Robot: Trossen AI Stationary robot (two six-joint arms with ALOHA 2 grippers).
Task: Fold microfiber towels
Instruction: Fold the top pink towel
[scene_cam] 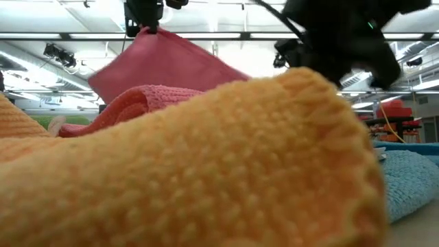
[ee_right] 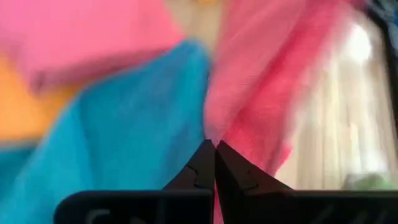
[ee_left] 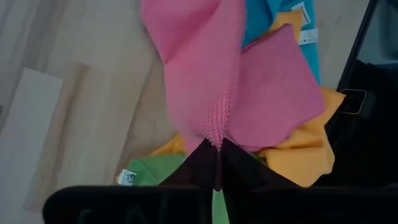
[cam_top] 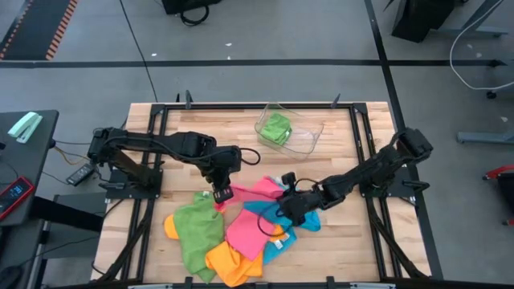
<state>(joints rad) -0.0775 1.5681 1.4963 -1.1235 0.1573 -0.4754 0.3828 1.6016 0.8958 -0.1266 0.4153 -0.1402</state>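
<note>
Pink towel (cam_top: 250, 221) hangs pinched at its edges in the closed fingers of left gripper (cam_top: 222, 193) and right gripper (cam_top: 283, 215)

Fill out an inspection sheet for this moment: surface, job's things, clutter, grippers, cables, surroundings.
Surface: wooden table, bare towards the far edge.
Job's things: pink towel, green towel, orange towel and blue towel heaped at the near edge; another green towel lies in the clear plastic tray.
Clutter: nothing seen.
Grippers: left gripper shut on the pink towel's corner, lifting it; right gripper shut on the pink towel's other edge.
Cables: white cable on the floor.
Surroundings: grey floor; side stand with devices.
</note>
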